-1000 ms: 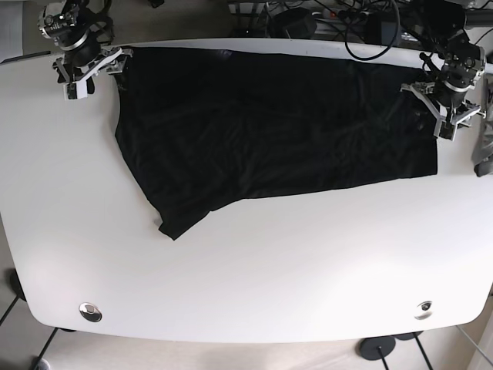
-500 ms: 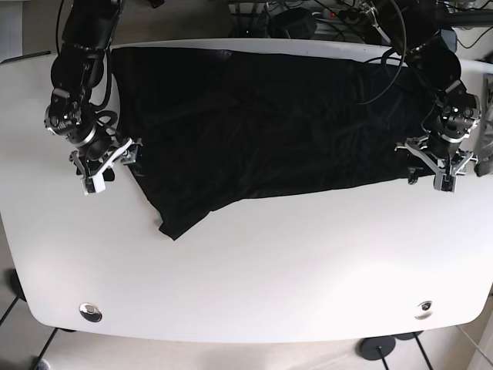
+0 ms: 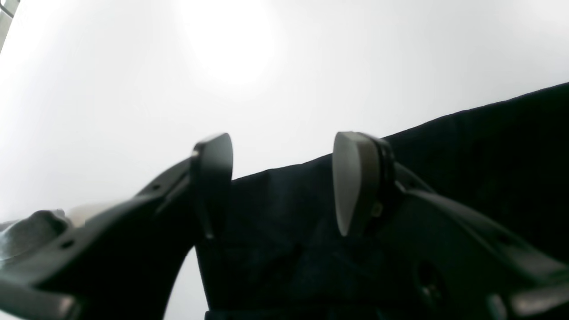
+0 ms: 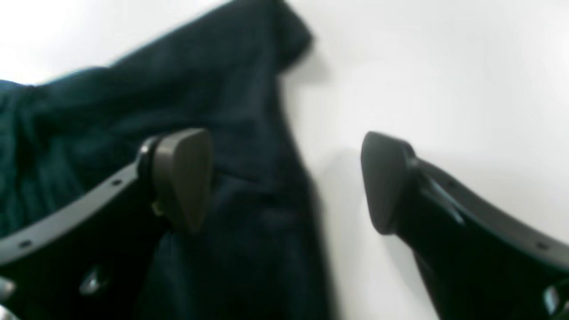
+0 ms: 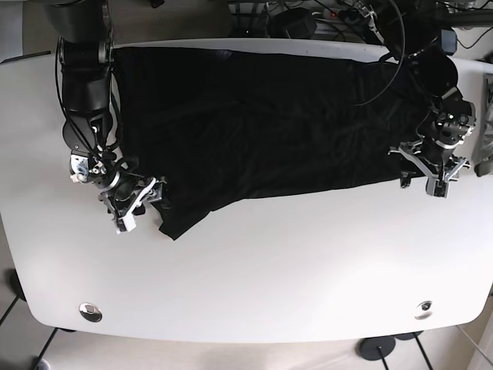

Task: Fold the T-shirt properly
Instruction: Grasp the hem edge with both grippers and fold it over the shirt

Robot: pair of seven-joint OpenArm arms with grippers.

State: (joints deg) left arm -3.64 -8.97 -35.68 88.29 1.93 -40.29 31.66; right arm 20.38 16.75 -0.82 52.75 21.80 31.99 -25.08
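Note:
A black T-shirt (image 5: 269,123) lies spread across the far half of the white table (image 5: 254,277). The left gripper (image 5: 429,173) is open at the shirt's near right corner; in the left wrist view (image 3: 282,178) its fingers straddle the dark hem (image 3: 284,213). The right gripper (image 5: 137,202) is open at the shirt's near left edge, by the hanging sleeve tip (image 5: 179,222). In the right wrist view (image 4: 284,178) one finger (image 4: 182,173) is over the cloth (image 4: 222,133) and the other over bare table. Neither holds cloth.
Cables and dark equipment (image 5: 323,19) lie behind the table's far edge. Two metal grommets (image 5: 91,311) (image 5: 424,309) sit near the table's front edge. A grey stand (image 5: 485,116) is at the far right.
The right gripper has moved nearer and rightward along the shirt's left edge toward the sleeve tip. The left gripper has moved nearer at the shirt's right corner.

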